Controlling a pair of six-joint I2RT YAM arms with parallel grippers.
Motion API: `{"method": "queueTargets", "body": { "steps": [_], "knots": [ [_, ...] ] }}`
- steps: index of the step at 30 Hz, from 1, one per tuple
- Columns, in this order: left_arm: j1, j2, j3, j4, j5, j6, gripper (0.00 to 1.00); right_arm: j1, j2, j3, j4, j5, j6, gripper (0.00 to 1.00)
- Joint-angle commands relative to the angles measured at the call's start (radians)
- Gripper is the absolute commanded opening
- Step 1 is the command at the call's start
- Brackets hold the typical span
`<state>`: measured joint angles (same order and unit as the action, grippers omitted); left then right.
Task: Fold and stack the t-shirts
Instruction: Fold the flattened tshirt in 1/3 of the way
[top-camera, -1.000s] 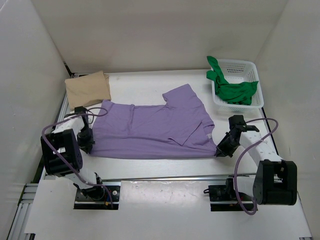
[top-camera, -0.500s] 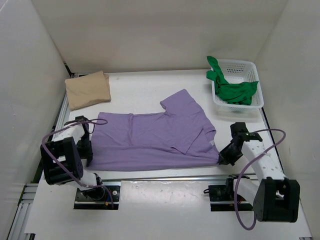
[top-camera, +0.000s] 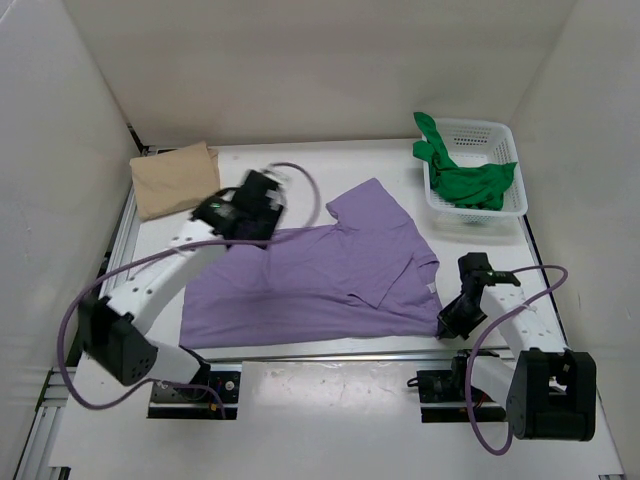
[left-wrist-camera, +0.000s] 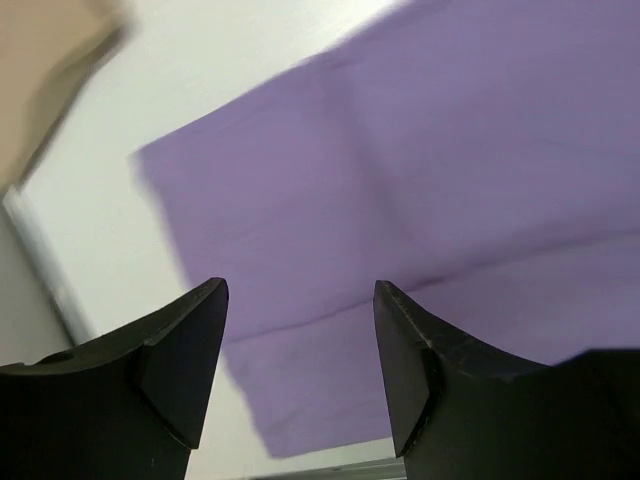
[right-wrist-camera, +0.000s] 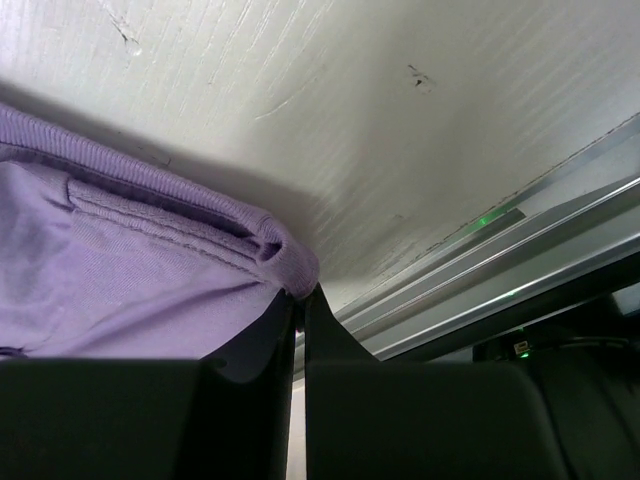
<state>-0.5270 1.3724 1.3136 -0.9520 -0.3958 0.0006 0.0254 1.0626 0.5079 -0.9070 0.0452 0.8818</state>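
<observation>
A purple t-shirt (top-camera: 320, 275) lies spread flat across the middle of the table. My left gripper (top-camera: 250, 208) hangs above the shirt's far left part, open, with nothing between its fingers; the left wrist view looks down past them (left-wrist-camera: 300, 300) onto the purple cloth (left-wrist-camera: 420, 170). My right gripper (top-camera: 452, 322) is low at the shirt's near right corner, shut on the purple hem (right-wrist-camera: 285, 262), as the right wrist view (right-wrist-camera: 300, 292) shows. A folded tan t-shirt (top-camera: 176, 178) rests at the far left. A green t-shirt (top-camera: 470, 182) lies crumpled in the white basket (top-camera: 505, 140).
The basket stands at the far right, against the wall. A metal rail (top-camera: 330, 352) runs along the table's near edge, just in front of the shirt's hem and my right gripper. White walls close in the table on three sides.
My left gripper has opened, let go of the shirt's near left corner, and swung up and away over the shirt's far left. The shirt has slid a little toward the near edge.
</observation>
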Motion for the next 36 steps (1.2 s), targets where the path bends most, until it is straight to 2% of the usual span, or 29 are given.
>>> {"method": "queueTargets", "body": {
  "steps": [1, 2, 5, 11, 15, 20, 31, 34, 36],
  "knots": [
    [-0.226, 0.169, 0.053, 0.010, 0.072, -0.001, 0.71, -0.005, 0.000, -0.009, 0.028, 0.001, -0.018, 0.00],
    [-0.323, 0.209, 0.103, 0.054, 0.092, -0.001, 0.71, -0.005, 0.010, -0.020, 0.028, 0.011, -0.018, 0.00],
    [-0.442, 0.379, 0.238, 0.110, 0.219, -0.001, 0.68, -0.005, 0.031, -0.029, 0.039, 0.030, 0.006, 0.00],
    [-0.554, 0.609, 0.390, 0.199, 0.366, -0.001, 0.63, -0.005, 0.051, -0.052, 0.062, 0.030, 0.031, 0.00],
    [-0.579, 0.694, 0.460, 0.199, 0.416, -0.001, 0.61, -0.005, 0.025, -0.083, 0.062, 0.030, 0.031, 0.00],
    [-0.588, 0.747, 0.460, 0.199, 0.465, -0.001, 0.60, -0.005, -0.003, -0.092, 0.062, 0.030, 0.040, 0.00],
    [-0.588, 0.818, 0.460, 0.199, 0.439, -0.001, 0.60, -0.005, -0.012, -0.092, 0.062, 0.030, 0.040, 0.00],
    [-0.588, 0.840, 0.470, 0.199, 0.417, -0.001, 0.50, -0.005, -0.012, -0.092, 0.062, 0.030, 0.040, 0.00],
    [-0.588, 0.840, 0.470, 0.199, 0.393, -0.001, 0.38, -0.005, -0.012, -0.092, 0.062, 0.030, 0.040, 0.00]
  ]
}}
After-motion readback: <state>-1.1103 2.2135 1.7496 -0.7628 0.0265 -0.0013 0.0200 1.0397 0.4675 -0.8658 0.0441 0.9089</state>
